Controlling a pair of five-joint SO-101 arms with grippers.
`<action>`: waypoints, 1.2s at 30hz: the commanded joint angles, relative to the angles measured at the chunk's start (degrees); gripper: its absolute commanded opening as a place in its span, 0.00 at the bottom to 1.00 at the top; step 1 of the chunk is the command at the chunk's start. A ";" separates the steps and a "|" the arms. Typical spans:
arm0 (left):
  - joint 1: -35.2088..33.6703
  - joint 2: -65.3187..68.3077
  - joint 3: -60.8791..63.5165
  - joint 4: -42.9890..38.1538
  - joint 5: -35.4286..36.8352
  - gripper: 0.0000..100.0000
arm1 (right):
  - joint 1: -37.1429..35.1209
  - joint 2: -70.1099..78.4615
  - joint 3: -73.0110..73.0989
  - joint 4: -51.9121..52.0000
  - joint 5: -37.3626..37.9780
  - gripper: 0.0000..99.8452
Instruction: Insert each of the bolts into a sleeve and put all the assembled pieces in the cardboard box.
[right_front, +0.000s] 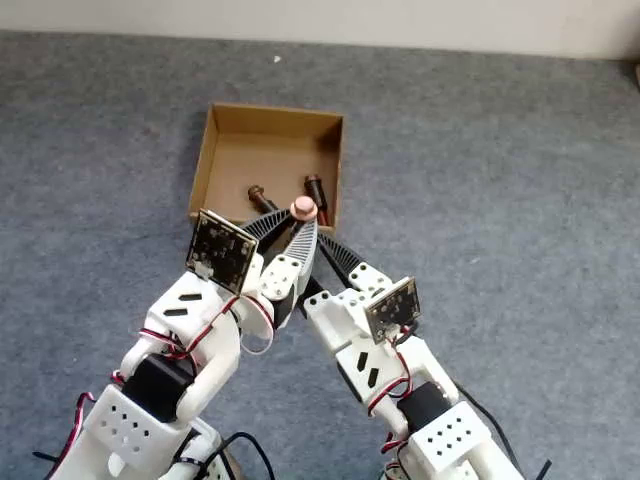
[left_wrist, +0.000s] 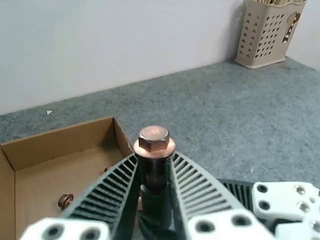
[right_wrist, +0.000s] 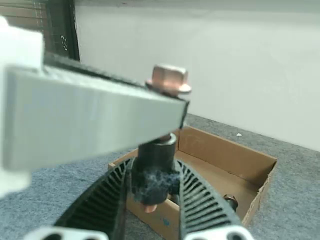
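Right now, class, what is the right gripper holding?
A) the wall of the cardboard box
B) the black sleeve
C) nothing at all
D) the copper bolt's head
B: the right wrist view shows the right gripper shut on the black sleeve, with the copper bolt running down through it and the bolt's head end held by the left gripper.

Three bolts (right_front: 303, 208) (right_front: 255, 192) (right_front: 313, 183), one cardboard box (right_front: 270, 150), two arms (right_front: 190, 335) (right_front: 385, 360)
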 joint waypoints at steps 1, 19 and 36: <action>-0.66 -0.75 -0.66 1.32 -0.26 0.15 | 1.19 -1.19 6.64 -2.33 0.44 0.01; -4.79 -1.19 -8.22 22.07 -16.44 0.15 | 6.55 -1.10 6.55 11.12 0.00 0.01; -30.99 -1.27 -4.53 27.87 -16.97 0.02 | 12.88 -0.75 -9.80 41.36 0.00 0.01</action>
